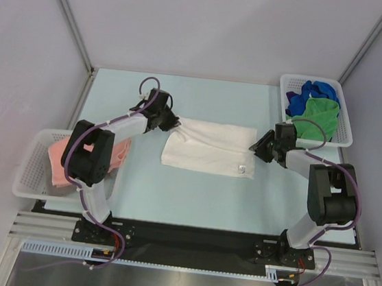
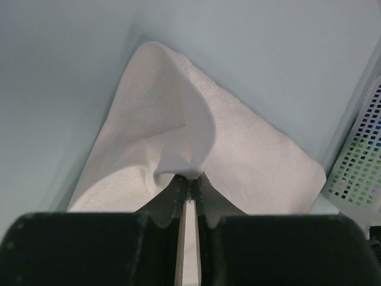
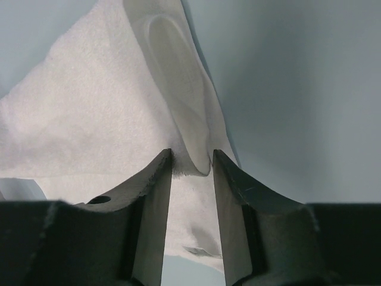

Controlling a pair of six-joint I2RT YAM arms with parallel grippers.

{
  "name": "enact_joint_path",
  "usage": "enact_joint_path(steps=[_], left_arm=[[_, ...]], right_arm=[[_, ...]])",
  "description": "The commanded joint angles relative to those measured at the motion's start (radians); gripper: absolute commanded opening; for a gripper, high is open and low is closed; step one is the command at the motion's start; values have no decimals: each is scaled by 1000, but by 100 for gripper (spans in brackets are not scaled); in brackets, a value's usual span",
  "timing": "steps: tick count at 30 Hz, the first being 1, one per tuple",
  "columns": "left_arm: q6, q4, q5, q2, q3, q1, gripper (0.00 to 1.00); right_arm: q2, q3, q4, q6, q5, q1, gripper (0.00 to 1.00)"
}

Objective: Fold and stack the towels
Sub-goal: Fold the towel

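Pale blue-green surface (image 1: pixel 192 191) recorded. Near left: salmon pink towel (image 1: pixel 58 159) lodged in a white basket (image 1: pixel 31 166). Centre: white towel (image 1: pixel 210 159) is spread, its far left corner pinched and raised by the closed jaws of the left gripper (image 2: pixel 189 179). The jaws of the right gripper (image 3: pixel 191 161) are parted around its right edge. Far right: green towel (image 1: pixel 318 119) and blue towel (image 1: pixel 319 88) are heaped in a second basket (image 1: pixel 348 130).

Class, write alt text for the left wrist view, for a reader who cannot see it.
The left hand is pinched shut on a raised fold of the white towel, which lies on the blue table. A white lattice basket shows at the right edge.
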Motion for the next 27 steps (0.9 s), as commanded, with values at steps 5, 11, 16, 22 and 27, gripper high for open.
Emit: enact_joint_path(steps=[5,11,16,22,27], left_arm=[[12,29,27,12,5,17,11],[14,30,31,12,3,20,10],[14,35,34,18,2,21,10],[12,38,34,21,0,21,10],[11,41,35,24,0,21,9]], right_arm=[[-58,55,-69,-20,-7,-10,37],[-52,63,-69,-6,-21,-13,38],[-27,52,-50,17,-38,-12,39],[-18,33,-34,17,-43,-13,44],[-12,15,-21,18,-43,-13,45]])
